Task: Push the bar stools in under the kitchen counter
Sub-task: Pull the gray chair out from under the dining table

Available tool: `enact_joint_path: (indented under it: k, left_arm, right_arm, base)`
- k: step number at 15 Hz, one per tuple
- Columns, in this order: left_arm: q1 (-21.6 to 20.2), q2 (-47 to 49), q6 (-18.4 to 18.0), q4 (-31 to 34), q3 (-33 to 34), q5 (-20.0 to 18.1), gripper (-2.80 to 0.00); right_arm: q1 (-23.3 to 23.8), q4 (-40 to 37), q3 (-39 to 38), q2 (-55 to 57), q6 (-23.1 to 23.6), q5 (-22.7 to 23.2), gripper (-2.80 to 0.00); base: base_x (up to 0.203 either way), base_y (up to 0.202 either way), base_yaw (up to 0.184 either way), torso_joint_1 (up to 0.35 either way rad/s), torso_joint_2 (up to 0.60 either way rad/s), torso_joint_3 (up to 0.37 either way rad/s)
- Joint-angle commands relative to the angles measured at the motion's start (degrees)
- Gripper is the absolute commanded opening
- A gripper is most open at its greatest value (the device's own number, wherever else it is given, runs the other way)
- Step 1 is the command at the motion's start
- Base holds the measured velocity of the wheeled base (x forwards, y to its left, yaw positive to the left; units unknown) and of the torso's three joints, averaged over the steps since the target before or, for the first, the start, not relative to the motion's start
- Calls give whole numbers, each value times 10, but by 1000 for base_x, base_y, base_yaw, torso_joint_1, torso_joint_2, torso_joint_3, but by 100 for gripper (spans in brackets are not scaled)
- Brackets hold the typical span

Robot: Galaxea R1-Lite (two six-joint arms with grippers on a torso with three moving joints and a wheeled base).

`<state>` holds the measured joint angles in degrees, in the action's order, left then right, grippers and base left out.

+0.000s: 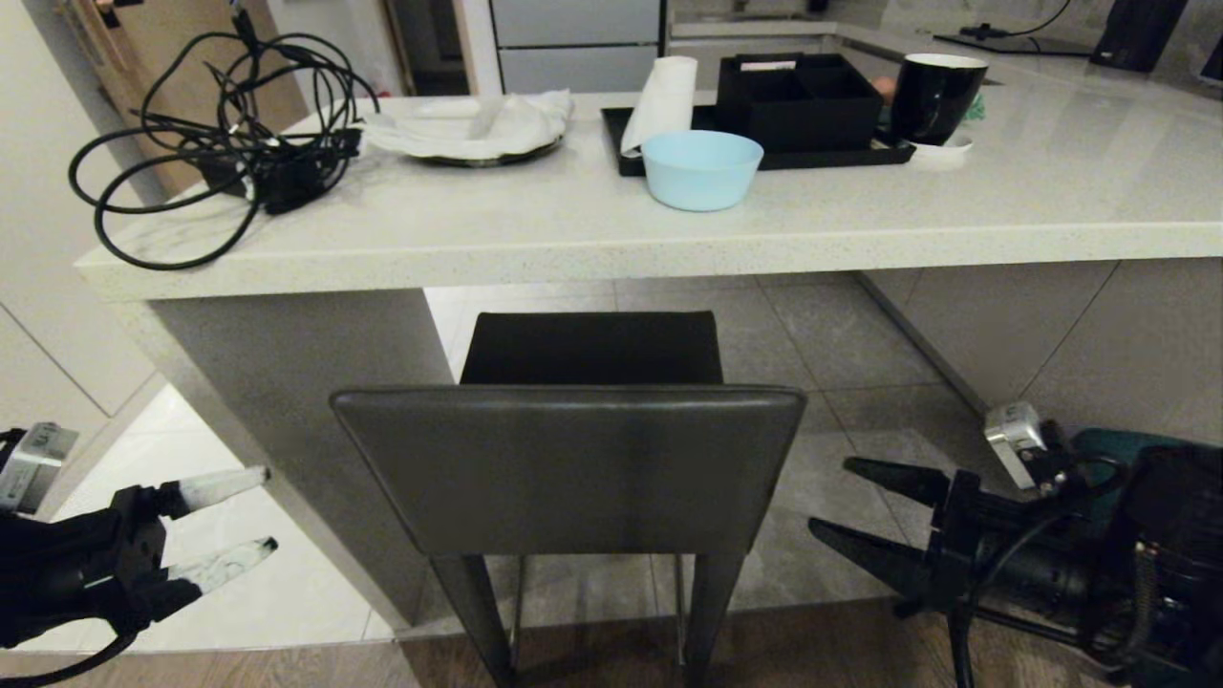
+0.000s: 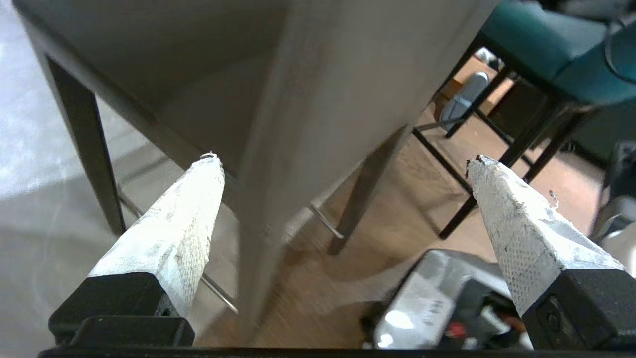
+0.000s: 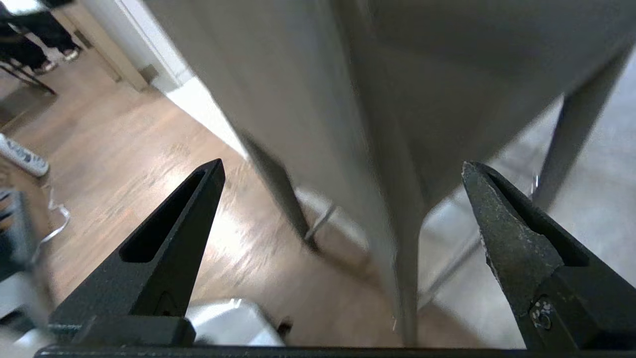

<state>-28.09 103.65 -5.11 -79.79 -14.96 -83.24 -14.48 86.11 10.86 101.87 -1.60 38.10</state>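
Grey stool (image 1: 573,459) stands short of the counter (image 1: 611,239); my left gripper (image 1: 244,511) and right gripper (image 1: 841,502) flank its backrest, wide open, empty. Next I press the backrest forward evenly.

Grey tiles (image 1: 841,334) — wood flooring (image 1: 812,650)

The head camera looked down over the grey stool (image 1: 568,465) toward the counter (image 1: 669,239); both wrist cameras faced that same stool from opposite sides, close up.

Tangled black cables (image 1: 205,134), a light blue bowl (image 1: 701,169) and a black mug (image 1: 936,96).
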Motion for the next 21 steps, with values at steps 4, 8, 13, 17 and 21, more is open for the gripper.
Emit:
enact_joint_path:
  k: [4,8,13,17,21]
  left_arm:
    - [63,134,43,-65,-123,9,0]
    - [101,160,61,-75,-179,11,0]
    - [174,151,83,-79,-154,63,0]
    - [178,123,86,-79,-109,64,0]
    - [178,87,85,-79,-48,67,0]
  right_arm:
    - [-7,16,88,104,-3,0,0]
    - [-7,16,117,119,-3,0,0]
    - [-46,16,129,129,-8,0,0]
    - [-67,16,141,134,-14,0,0]
    - [-94,16,130,126,-14,0,0]
  base:
    - [0,0,0,0,0,0]
    - [0,0,0,0,0,0]
    - [0,0,0,0,0,0]
    - [0,0,0,0,0,0]
    - [0,0,0,0,0,0]
